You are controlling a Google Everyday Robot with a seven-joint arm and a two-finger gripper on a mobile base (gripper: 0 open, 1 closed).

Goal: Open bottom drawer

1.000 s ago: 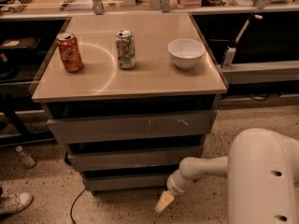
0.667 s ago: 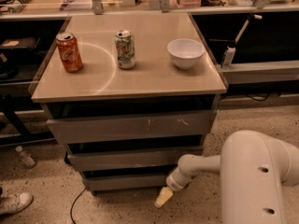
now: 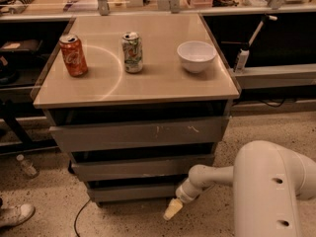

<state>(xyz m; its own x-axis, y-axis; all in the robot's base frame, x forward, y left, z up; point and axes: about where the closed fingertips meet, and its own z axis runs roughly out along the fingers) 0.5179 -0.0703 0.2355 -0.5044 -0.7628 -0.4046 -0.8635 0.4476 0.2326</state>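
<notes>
While pincer [image 3: 173, 210] hangs beside, bottom drawer [image 3: 133, 192] lies half-shadowed.

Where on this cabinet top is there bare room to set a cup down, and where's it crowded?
The front strip of the cabinet top, ahead of the orange can, green can and white bowl, is bare, as is the back strip behind them. The middle row is crowded. The gripper sits low by the bottom drawer.
</notes>
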